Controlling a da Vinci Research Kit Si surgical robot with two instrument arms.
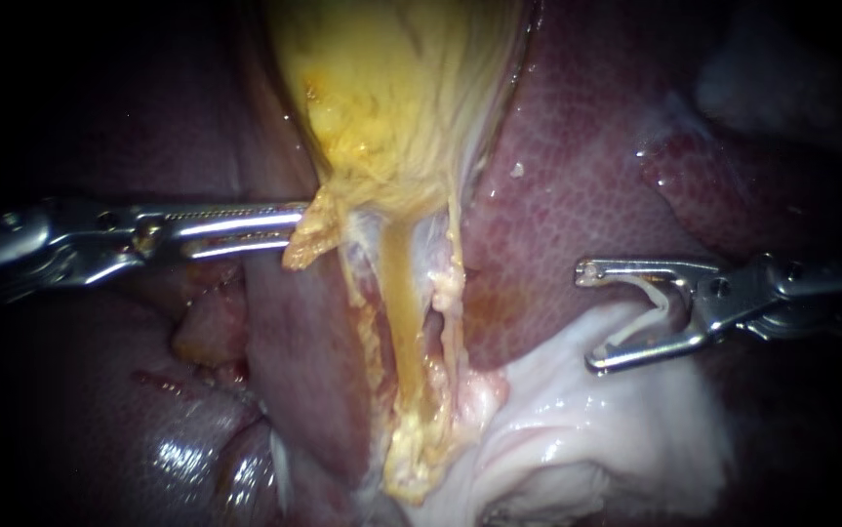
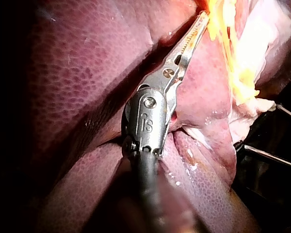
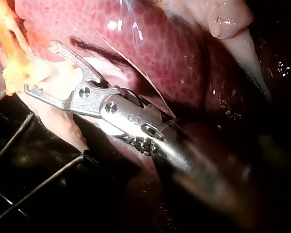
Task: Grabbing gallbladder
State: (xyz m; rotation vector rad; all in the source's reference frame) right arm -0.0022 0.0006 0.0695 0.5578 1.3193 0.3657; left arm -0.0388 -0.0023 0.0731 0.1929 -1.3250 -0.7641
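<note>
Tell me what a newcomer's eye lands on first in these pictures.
The bright yellow gallbladder hangs down the middle of the endoscope view, against dark red liver. The left instrument reaches its lower yellow fringe from one side; the right instrument stands apart on the other, jaws wide open over pale white tissue.

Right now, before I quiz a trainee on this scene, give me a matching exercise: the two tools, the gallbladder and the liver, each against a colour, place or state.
Column one:
1. left tool
2. right tool
3. gallbladder
4. liver

Column two:
A. dark red, mottled surface
B. wide open, beside the white tissue
C. yellow, narrowing downward in the endoscope view
D. tip at the gallbladder's ragged yellow lower edge

Pairs: 1-D, 2-B, 3-C, 4-A.
</note>
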